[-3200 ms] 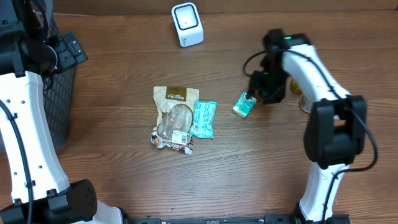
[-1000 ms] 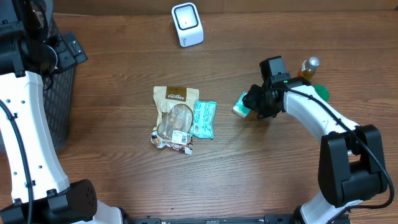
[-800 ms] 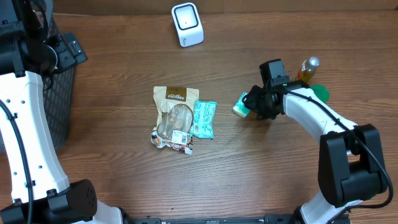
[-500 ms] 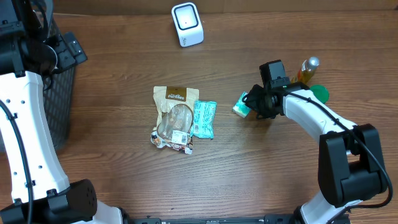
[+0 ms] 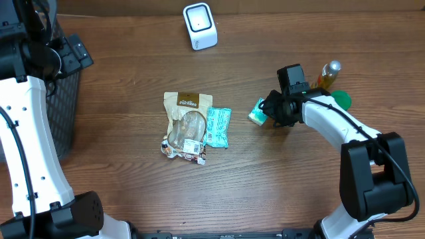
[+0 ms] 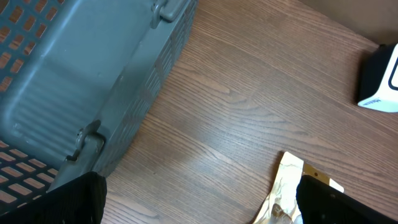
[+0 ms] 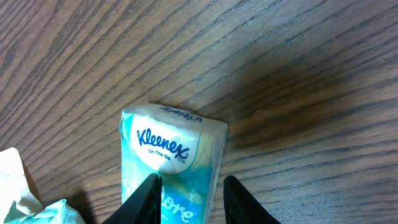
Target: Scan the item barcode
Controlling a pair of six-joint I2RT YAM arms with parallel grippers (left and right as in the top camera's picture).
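Observation:
The item is a small teal and white Kleenex tissue pack [image 5: 259,111] lying on the wooden table right of centre. My right gripper [image 5: 271,109] is down over it. In the right wrist view its two black fingers straddle the pack's right edge. The left finger overlaps the pack's top and a thin gap shows at the right finger [image 7: 239,199], so the right gripper [image 7: 191,186] is open but narrow. The white barcode scanner [image 5: 200,25] stands at the table's back edge. My left gripper [image 6: 199,208] hangs wide open and empty, high beside the basket.
A tan snack bag [image 5: 185,125] and a teal packet [image 5: 218,127] lie side by side mid-table. A dark mesh basket [image 5: 65,113] stands at the left edge. An amber bottle [image 5: 328,73] and a green lid [image 5: 342,99] sit just behind my right arm.
The right arm has come down from above to the tissue pack and settled there, and its jaws have narrowed over the pack's right edge. The pack and the left arm have not moved.

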